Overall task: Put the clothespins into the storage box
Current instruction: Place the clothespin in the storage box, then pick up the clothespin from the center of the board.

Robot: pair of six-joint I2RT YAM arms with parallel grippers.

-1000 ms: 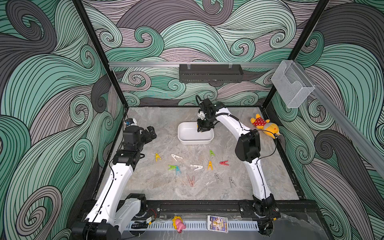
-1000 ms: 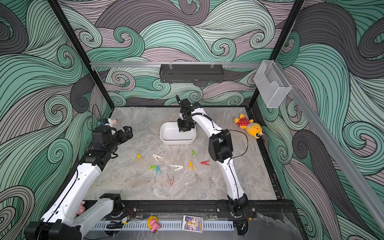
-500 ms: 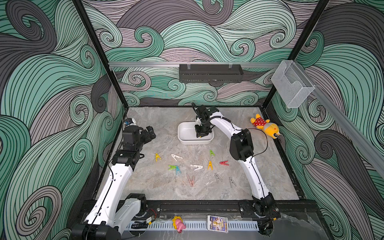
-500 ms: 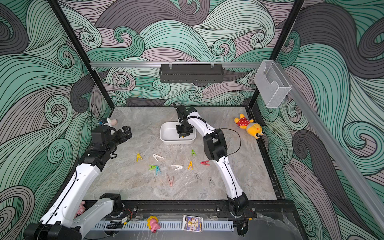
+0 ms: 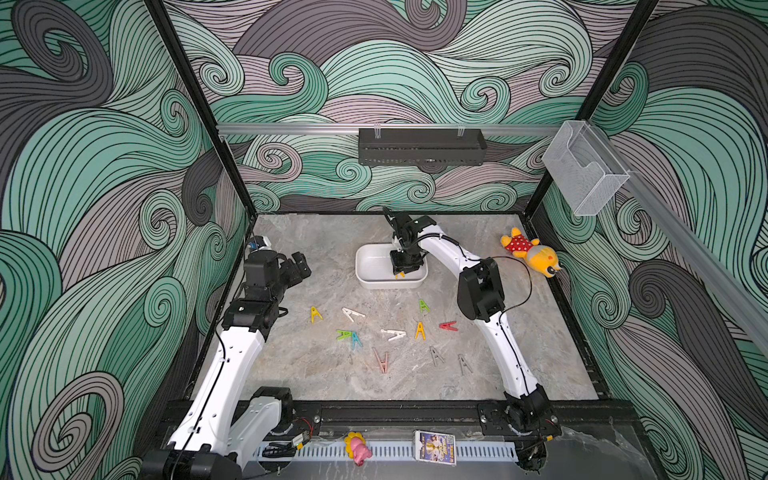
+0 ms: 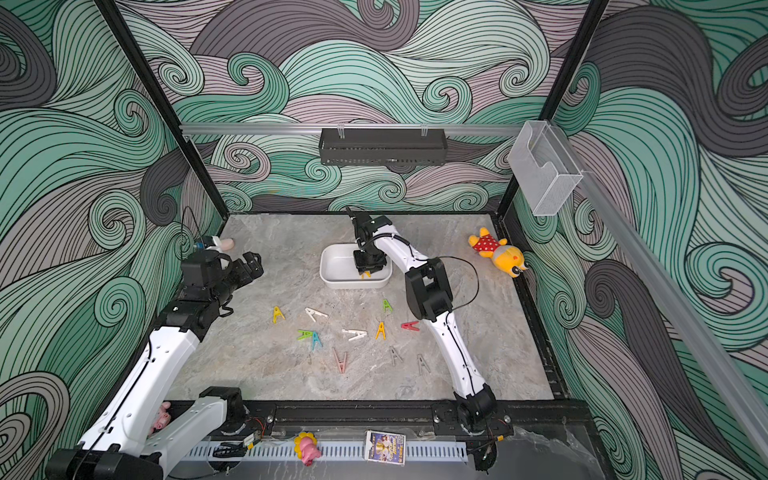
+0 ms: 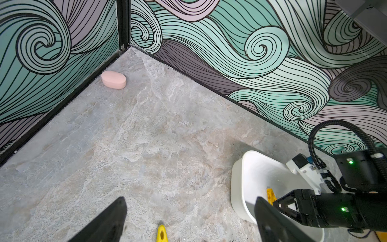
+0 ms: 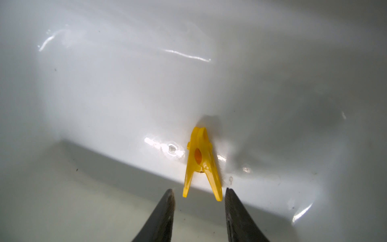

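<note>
The white storage box (image 5: 365, 284) (image 6: 332, 266) stands mid-table toward the back. My right gripper (image 5: 402, 272) (image 8: 200, 194) reaches down inside it, open. A yellow clothespin (image 8: 201, 163) (image 7: 270, 196) lies free on the box's floor just ahead of the fingertips. Several clothespins are scattered in front of the box, among them yellow (image 5: 315, 314), white (image 5: 353, 314), green (image 5: 423, 306), red (image 5: 448, 326), blue (image 5: 356, 340), pink (image 5: 382, 360) and grey (image 5: 434, 355). My left gripper (image 5: 301, 266) (image 7: 189, 202) hovers open and empty left of the box, above the yellow clothespin (image 7: 161, 233).
A yellow plush bear in a red dress (image 5: 528, 251) lies at the back right. A pink oval block (image 7: 113, 79) sits in the back left corner. A black perforated tray (image 5: 422, 146) and a clear holder (image 5: 584, 174) hang on the walls.
My right gripper moved straight down into the box, then opened and let go of the yellow clothespin. The left arm barely moved.
</note>
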